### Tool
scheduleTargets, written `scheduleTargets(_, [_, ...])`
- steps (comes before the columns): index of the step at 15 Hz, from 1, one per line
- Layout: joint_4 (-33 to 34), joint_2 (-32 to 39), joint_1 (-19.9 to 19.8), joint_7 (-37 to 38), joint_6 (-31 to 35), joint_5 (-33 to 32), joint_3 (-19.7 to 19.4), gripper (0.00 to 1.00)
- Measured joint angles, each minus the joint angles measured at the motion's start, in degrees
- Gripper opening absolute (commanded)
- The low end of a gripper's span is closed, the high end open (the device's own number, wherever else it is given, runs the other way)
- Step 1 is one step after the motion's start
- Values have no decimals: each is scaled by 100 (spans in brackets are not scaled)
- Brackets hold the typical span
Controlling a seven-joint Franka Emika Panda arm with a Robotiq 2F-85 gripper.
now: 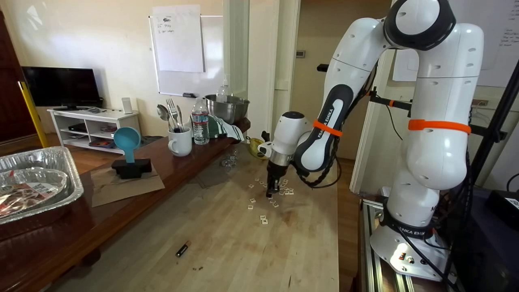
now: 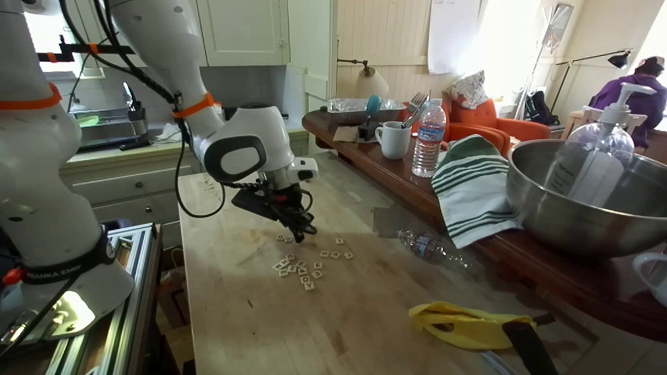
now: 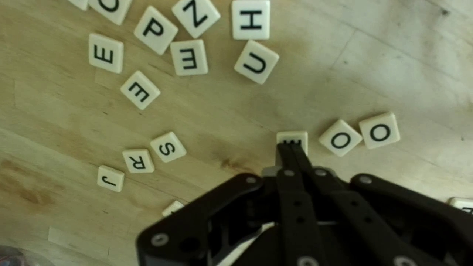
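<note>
My gripper (image 3: 290,146) points down with its two black fingers pressed together, and nothing shows between them. In the wrist view its tips overlap a cream letter tile (image 3: 292,135) whose letter is partly covered. Whether they touch it I cannot tell. Just right of that tile lie two O tiles (image 3: 340,139). Further up are an H tile (image 3: 251,20) and a U tile (image 3: 257,62); to the left, an S tile (image 3: 168,147) and a J tile (image 3: 110,178). In both exterior views the gripper (image 2: 300,238) stands low over the wooden table (image 2: 250,333), among scattered tiles.
A battery (image 1: 183,248) lies on the table. Nearer the raised dark ledge (image 1: 178,170) are a plastic bottle (image 2: 427,246) on its side and a yellow item (image 2: 469,325) with a black strap. The ledge carries a mug (image 1: 180,142) of cutlery, an upright water bottle (image 1: 200,123) and a steel bowl (image 2: 589,219).
</note>
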Motion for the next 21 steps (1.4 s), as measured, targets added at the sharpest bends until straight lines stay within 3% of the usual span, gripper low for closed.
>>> scheduleTargets(5, [2,-1,-3,-122,-22,282,154,0])
scheduleTargets(21, [4,-45,2,-96,-171,173,18,0])
